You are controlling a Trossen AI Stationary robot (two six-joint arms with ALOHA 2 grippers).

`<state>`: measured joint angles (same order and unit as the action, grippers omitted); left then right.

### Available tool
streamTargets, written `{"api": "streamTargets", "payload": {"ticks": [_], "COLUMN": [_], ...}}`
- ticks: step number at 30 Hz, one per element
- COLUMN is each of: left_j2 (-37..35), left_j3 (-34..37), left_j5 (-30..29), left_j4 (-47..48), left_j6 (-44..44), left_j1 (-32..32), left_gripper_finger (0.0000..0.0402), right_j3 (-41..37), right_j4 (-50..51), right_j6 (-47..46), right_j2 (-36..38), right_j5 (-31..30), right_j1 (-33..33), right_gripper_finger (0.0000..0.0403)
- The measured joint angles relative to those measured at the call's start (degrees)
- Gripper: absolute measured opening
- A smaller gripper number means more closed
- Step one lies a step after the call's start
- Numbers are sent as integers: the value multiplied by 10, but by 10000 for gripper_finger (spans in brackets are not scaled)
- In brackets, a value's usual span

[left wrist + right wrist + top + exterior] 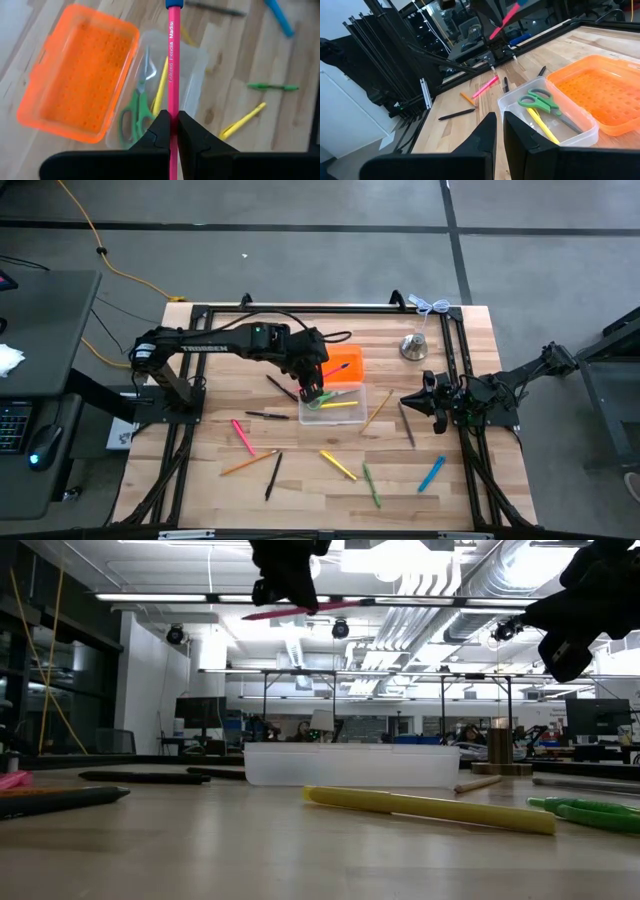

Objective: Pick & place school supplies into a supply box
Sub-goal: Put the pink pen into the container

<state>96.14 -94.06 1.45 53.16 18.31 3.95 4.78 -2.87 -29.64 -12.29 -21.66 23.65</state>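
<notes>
My left gripper [311, 393] hangs above the supply box [333, 406], shut on a pink coloured pencil [173, 60] with a blue far end. The box is clear, and its orange lid [344, 364] lies open on the far side. Inside the box lie green-handled scissors [538, 101] and a yellow pen [543, 125]. In the low view the pencil [320, 608] shows high over the box [350, 765]. My right gripper [408, 401] waits shut and empty to the right of the box. My left gripper pinches the pink pencil's shaft [173, 107] between its two fingers, near the middle. The fingers [287, 590] come from above, pointing down, across the pencil. The pencil is lifted clear and lies almost level over the open box.
Loose supplies lie around the box: pink marker [242, 435], orange pencil [248, 464], black pens [272, 475], yellow pen [338, 465], green pen [371, 485], blue pen [431, 473], brown pencil [377, 410], grey pen [408, 423]. A silver bell [414, 346] stands far right.
</notes>
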Motion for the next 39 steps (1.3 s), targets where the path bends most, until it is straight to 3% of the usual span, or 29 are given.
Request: {"api": "streamTargets", "payload": {"ticks": [39], "left_j2": [112], "left_j3": [-1], "left_j5": [28], "left_j4": [-104], "left_j6": [17], "left_j1": [-21], "left_gripper_finger": [42], "right_j3": [0], "right_j4": [2], "right_j6": [3], "right_j2": [0], "right_j5": [30], "right_j1": [0], "right_gripper_finger": [12]}}
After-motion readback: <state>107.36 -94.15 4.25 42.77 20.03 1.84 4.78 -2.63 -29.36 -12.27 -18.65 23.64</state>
